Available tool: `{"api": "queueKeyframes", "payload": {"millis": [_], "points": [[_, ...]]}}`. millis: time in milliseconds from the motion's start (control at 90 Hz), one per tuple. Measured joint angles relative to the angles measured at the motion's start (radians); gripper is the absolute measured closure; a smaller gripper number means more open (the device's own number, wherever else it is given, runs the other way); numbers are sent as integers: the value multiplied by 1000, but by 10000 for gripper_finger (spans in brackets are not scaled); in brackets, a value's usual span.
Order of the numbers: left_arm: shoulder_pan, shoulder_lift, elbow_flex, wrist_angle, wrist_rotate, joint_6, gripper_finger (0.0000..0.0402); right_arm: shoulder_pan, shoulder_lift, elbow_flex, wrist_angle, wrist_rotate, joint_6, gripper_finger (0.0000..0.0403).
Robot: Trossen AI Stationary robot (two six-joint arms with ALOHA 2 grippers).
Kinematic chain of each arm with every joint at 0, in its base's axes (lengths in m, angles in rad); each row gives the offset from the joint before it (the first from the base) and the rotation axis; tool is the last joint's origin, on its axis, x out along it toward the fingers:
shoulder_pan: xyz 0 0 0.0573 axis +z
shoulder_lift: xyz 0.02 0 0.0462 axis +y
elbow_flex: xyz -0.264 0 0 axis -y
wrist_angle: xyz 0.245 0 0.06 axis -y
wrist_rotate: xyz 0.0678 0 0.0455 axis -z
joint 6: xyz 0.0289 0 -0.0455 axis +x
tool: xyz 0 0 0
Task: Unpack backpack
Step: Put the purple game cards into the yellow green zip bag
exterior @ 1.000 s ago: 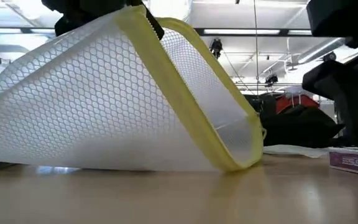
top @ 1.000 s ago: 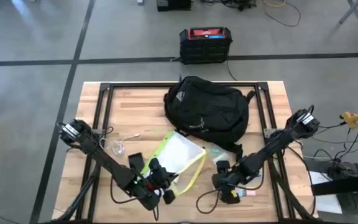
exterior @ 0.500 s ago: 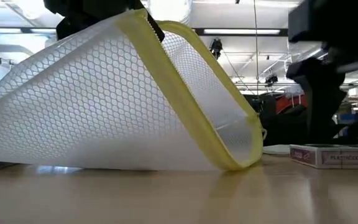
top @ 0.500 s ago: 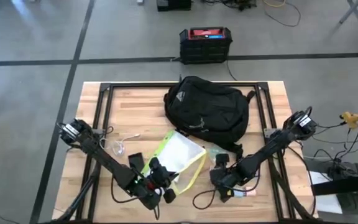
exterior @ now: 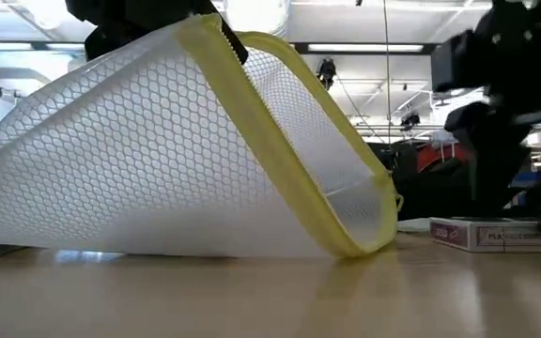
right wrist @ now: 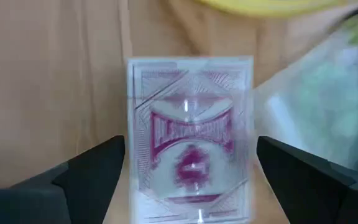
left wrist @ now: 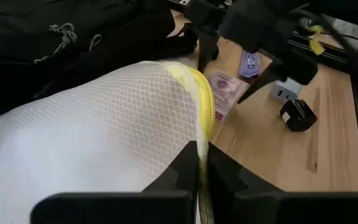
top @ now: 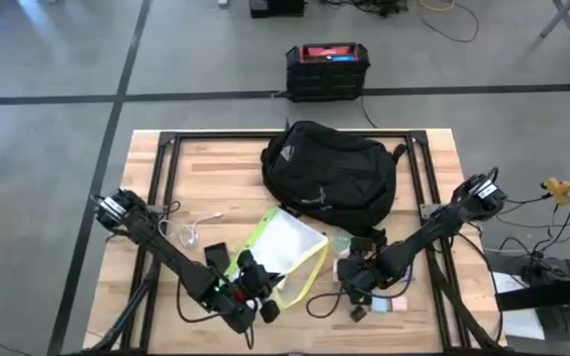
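The black backpack (top: 330, 176) lies on its back at the table's far middle. In front of it is a white mesh pouch with a yellow zip edge (top: 287, 252), and my left gripper (top: 255, 289) is shut on the pouch's near edge. A purple-red card box (right wrist: 190, 134) lies flat on the table beside the pouch's right corner. My right gripper (top: 352, 272) is above the card box, open and pointing down. One finger stands on each long side of the box, and a narrow gap shows between finger and box. My left gripper pinches the pouch's yellow zip edge (left wrist: 205, 134) between its two fingers (left wrist: 188, 169), coming from the table's near side. That edge (exterior: 209, 33) is held up off the table. The mesh slopes down from it, and the pouch's far part (exterior: 158, 246) rests on the wood.
To the right of the card box lie a black charger block (left wrist: 298, 115), a white adapter (left wrist: 283, 93) and a small purple packet (left wrist: 250, 62). A clear bag (top: 344, 242) lies by the backpack and a white cable (top: 191, 232) at the left. A black metal frame (top: 166, 168) runs around the table top.
My right gripper has gone toward the table's far edge, nearer the backpack and the pouch's corner. The card box, already on the table in the low view a second ago, now lies on the table under the gripper. My left gripper and the pouch have kept still.
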Motion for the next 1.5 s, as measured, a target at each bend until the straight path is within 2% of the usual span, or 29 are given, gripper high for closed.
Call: {"api": "queueKeyframes", "payload": {"millis": [156, 300, 478, 644, 778, 900, 989, 1189, 1289, 1400, 1500], "points": [[0, 0, 0, 0, 0, 0, 402, -18, -3, -65, 126, -68, -2, 48], [0, 1, 0, 0, 0, 0, 402, -20, -6, -95, 165, -33, -14, 52], [0, 1, 0, 4, 0, -2, 402, -22, -6, -93, 170, -12, -44, 122], [1, 1, 0, 9, -1, -3, 402, -24, -2, -69, 155, -22, -65, 122], [3, 1, 0, 12, -3, -3, 402, -26, 4, 8, 160, -18, -94, 122], [7, 2, 0, 15, -25, -3, 402, -30, 0, 86, 200, 47, -145, 122], [11, 2, 0, 20, -26, -3, 402, -55, 7, 124, 268, 91, -187, 122], [12, 2, 0, 38, -27, -2, 402, -144, 91, 152, 402, 95, -238, 122], [15, 2, 0, 44, -29, -1, 402, -183, 152, 162, 537, 97, -269, 122], [18, 2, 0, 44, -34, 0, 402, -221, 217, 193, 676, 163, -273, 122], [20, 2, 0, 35, -41, 0, 402, -248, 257, 234, 698, 183, -281, 73]]}}
